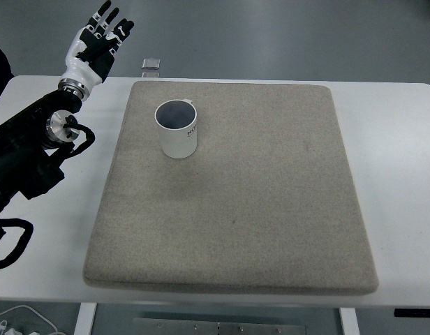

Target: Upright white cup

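At upper left of the frame, the left hand (pixel 95 43) has fingers (pixel 105 12) spread apart, holding nothing; the white cup (pixel 177 129) stands upright, lower right of them, well apart.

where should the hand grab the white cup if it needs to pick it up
Grip the white cup around its side wall, about mid-height, coming in level from its left, where the left hand is raised with fingers spread and holding nothing. The cup stands upright on the grey mat, mouth up, with clear mat all around, so a sideways wrap probably suits it better than pinching the thin rim.
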